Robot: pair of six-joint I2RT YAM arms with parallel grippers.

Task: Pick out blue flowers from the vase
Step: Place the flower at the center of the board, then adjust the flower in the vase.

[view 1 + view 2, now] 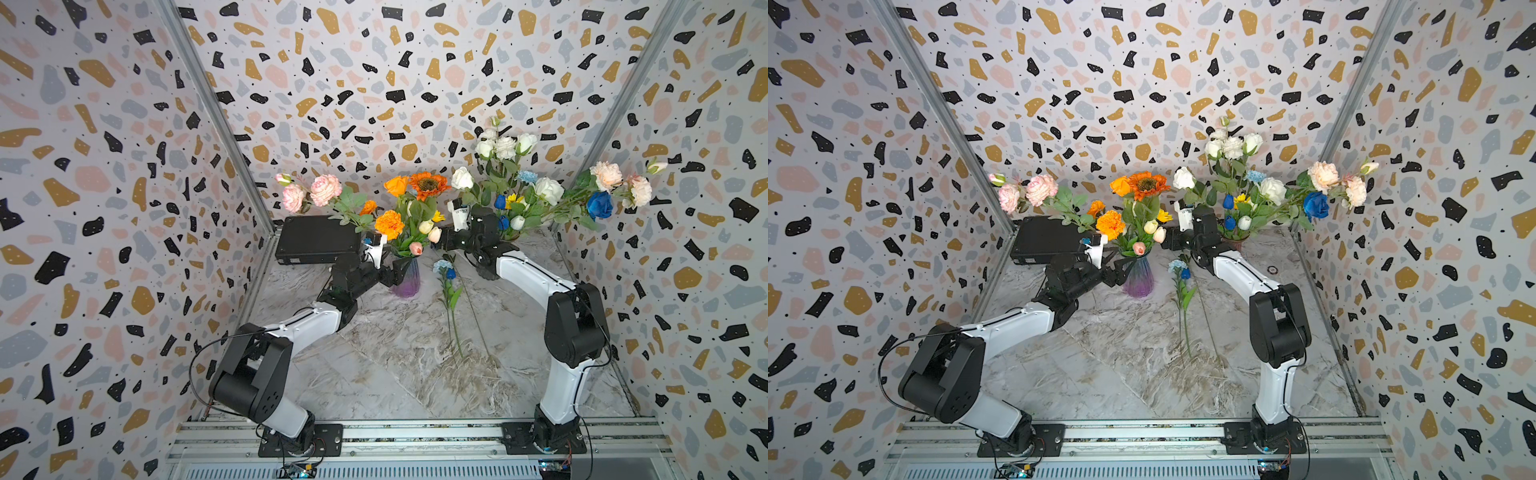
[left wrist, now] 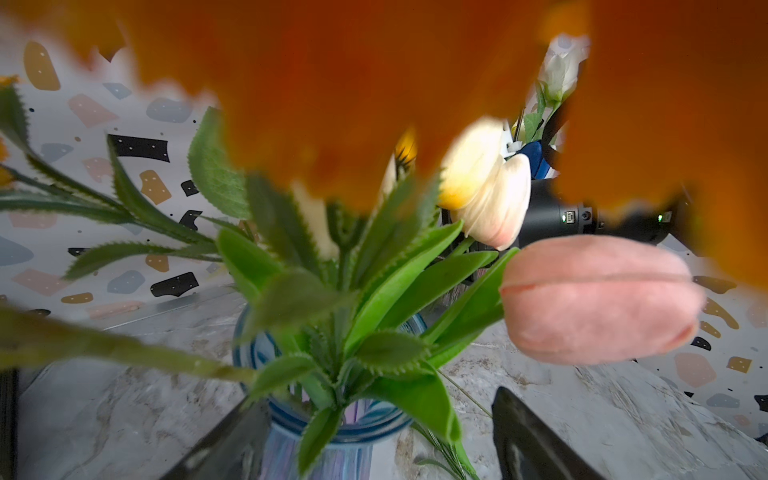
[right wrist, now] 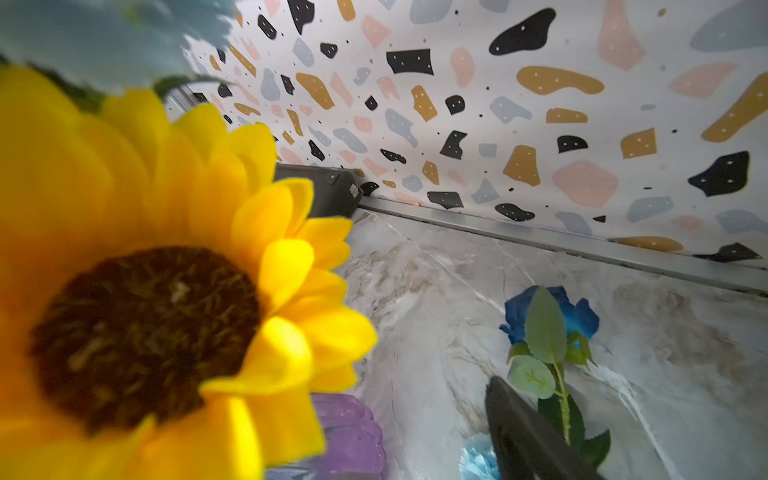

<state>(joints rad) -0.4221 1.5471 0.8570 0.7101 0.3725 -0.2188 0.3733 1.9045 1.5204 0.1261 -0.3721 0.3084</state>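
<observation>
Right gripper point(image 1: 441, 243) is hovering at mid-frame in both top views, just above the heads of two blue flowers point(image 1: 455, 297) that are lying on the table point(image 1: 395, 374): a pale carnation point(image 1: 441, 266) and a dark rose point(image 1: 451, 273), with stems running toward the lower edge. Its jaws are apart. The right wrist view is showing one finger point(image 3: 523, 432) beside the rose, while a sunflower point(image 3: 158, 316) is hiding the other, and nothing is showing as held.

More blue is standing in the bunch right of centre: a big rose point(image 1: 599, 205), tulip buds point(image 1: 500, 201) and a second carnation point(image 1: 527, 176), among white roses point(image 1: 548, 190).

Left gripper point(image 2: 376, 399) is sitting with jaws apart, one on either side of the purple vase point(image 1: 406, 280).

The picking is looking partway done. The next move is calling for the right gripper to reach left to the bunch in the purple vase, close low on one blue stem, and draw it out along its length, clear of the other flowers.

Print on the wrist mount point(image 1: 459, 214) and the black box point(image 1: 318, 245) is proving too small to read.
</observation>
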